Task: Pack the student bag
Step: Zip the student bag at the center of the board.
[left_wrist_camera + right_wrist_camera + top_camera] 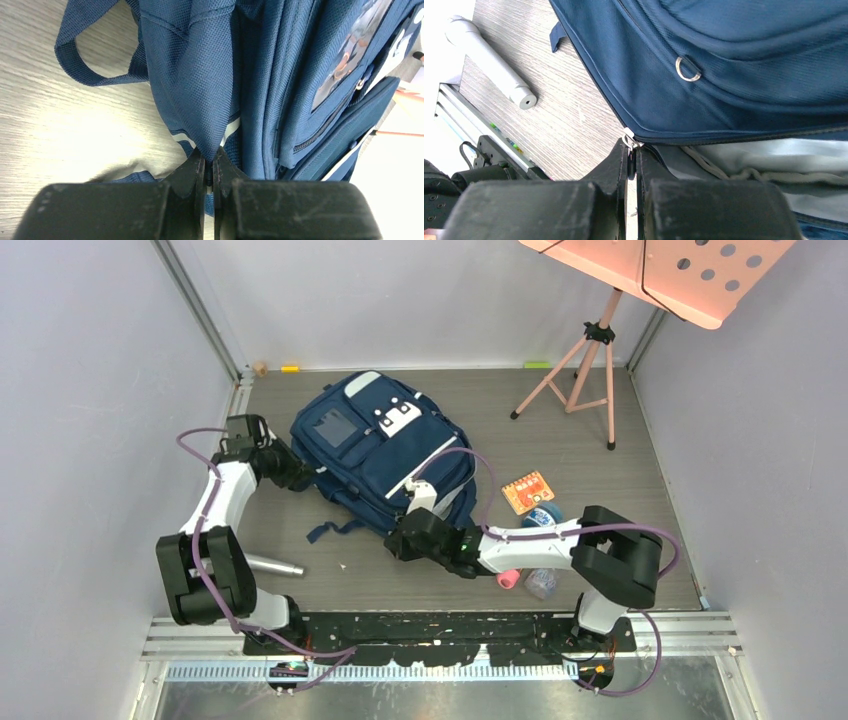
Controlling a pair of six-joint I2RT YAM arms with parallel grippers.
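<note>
The navy student bag (380,450) lies in the middle of the table, front pocket with a white patch facing up. My left gripper (303,477) is at the bag's left edge, shut on a fold of its blue fabric (209,120). At the bag's near corner, my right gripper (398,540) is shut on the metal zipper pull (629,140) of the main compartment. Beside that pull the zip gapes and grey lining (754,160) shows. A small metal ring (687,68) hangs on the bag's side panel.
A silver flashlight (272,565) lies left of the right arm. An orange card (526,491), a blue-capped bottle (541,582) and a pink item (508,579) lie near the right forearm. A pink music stand's tripod (585,370) stands at the back right.
</note>
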